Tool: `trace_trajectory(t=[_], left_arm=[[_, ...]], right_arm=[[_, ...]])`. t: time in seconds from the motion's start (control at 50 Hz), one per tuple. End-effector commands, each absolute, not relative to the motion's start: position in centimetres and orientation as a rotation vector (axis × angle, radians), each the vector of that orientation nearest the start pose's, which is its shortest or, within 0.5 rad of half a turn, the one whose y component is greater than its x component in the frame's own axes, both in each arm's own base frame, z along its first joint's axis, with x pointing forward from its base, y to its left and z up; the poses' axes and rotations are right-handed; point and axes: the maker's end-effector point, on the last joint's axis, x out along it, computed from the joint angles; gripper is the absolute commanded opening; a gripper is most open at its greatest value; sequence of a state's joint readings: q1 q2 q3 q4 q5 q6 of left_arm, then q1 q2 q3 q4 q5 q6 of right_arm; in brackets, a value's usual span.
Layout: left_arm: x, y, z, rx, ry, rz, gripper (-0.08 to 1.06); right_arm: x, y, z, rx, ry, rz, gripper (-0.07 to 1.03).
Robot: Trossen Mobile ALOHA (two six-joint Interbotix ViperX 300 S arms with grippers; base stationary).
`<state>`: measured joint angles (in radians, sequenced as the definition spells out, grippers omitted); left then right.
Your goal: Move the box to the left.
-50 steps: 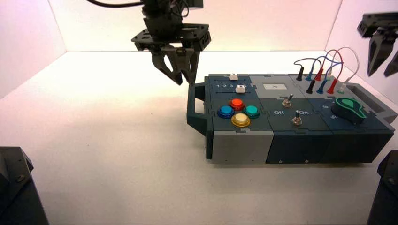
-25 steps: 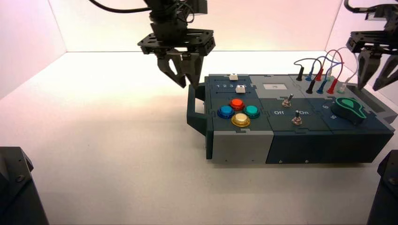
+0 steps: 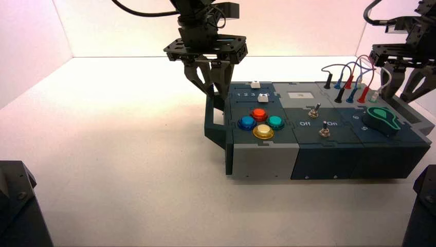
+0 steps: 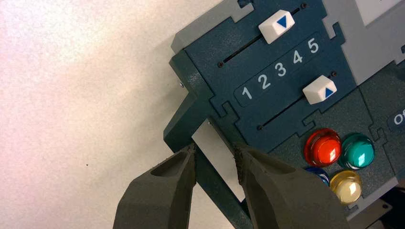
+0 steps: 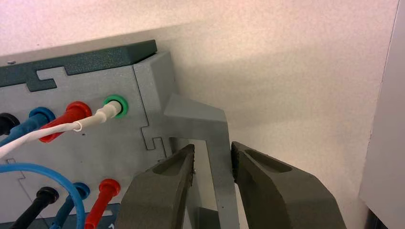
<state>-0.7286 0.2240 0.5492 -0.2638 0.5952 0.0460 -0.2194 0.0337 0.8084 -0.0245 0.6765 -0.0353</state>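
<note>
The box [image 3: 329, 154], dark teal and grey, lies on the right half of the white table. My left gripper [image 3: 215, 91] is down at the box's left end. In the left wrist view it [image 4: 215, 155] is open, its fingers astride the teal handle bar [image 4: 184, 131]. My right gripper [image 3: 405, 92] is at the box's right end. In the right wrist view it [image 5: 213, 155] is open astride the grey handle bar [image 5: 217, 138], one finger against it. The four coloured buttons [image 3: 260, 122], toggle switches [image 3: 324, 128], green knob [image 3: 383, 119] and wires [image 3: 355, 77] show on top.
White table [image 3: 113, 134] stretches to the left of the box. The right wall [image 5: 387, 119] stands close beside the right handle. Two white sliders [image 4: 276, 26] flank numbers 1 to 5. Dark arm bases [image 3: 15, 206] sit at the front corners.
My left gripper has moved right and down onto the left handle. My right gripper has come down and left onto the right handle. The box has not moved.
</note>
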Motion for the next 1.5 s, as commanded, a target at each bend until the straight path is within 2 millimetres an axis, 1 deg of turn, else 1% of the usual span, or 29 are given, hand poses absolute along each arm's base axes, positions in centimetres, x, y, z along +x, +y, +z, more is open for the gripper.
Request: trace_trajectory(t=[0.02, 0.24, 0.36, 0.44, 0.52, 0.68, 0.78, 0.94, 1.04, 1.3, 1.5], left_arm=[[25.2, -26.7, 1.8, 0.276, 1.415, -0.612, 0.45], [24.6, -25.8, 2.0, 0.281, 1.414, -0.606, 0.45], [24.6, -24.5, 2.2, 0.27, 1.41, -0.585, 0.45], [24.9, -24.1, 2.2, 0.264, 1.401, -0.576, 0.45], [25.0, -24.1, 2.1, 0.263, 1.397, -0.573, 0.45], [24.6, -23.8, 1.3, 0.272, 1.42, -0.568, 0.45], [24.7, -23.8, 1.6, 0.274, 1.41, -0.572, 0.45], [25.3, -24.0, 2.9, 0.264, 1.373, -0.579, 0.45], [25.5, -23.7, 3.2, 0.257, 1.365, -0.573, 0.45], [26.1, -21.8, 2.7, 0.248, 1.385, -0.531, 0.45], [26.1, -21.1, 2.5, 0.244, 1.395, -0.515, 0.45]], right_arm=[[28.0, -5.9, 3.0, 0.097, 1.496, -0.13, 0.42], [28.0, -5.9, 3.2, 0.097, 1.488, -0.132, 0.42], [28.0, -5.9, 3.3, 0.097, 1.487, -0.132, 0.42], [28.0, -5.9, 3.3, 0.097, 1.487, -0.132, 0.42], [28.0, -5.9, 3.3, 0.097, 1.487, -0.132, 0.42], [28.0, -5.9, 3.3, 0.097, 1.487, -0.132, 0.42], [28.0, -5.9, 3.3, 0.097, 1.487, -0.131, 0.42], [28.1, -5.1, 3.1, 0.078, 1.497, -0.108, 0.42], [28.2, -4.4, 3.0, 0.058, 1.503, -0.087, 0.42], [28.2, -2.7, 2.8, 0.016, 1.518, -0.039, 0.42], [28.3, -1.3, 2.7, -0.014, 1.521, -0.002, 0.42]])
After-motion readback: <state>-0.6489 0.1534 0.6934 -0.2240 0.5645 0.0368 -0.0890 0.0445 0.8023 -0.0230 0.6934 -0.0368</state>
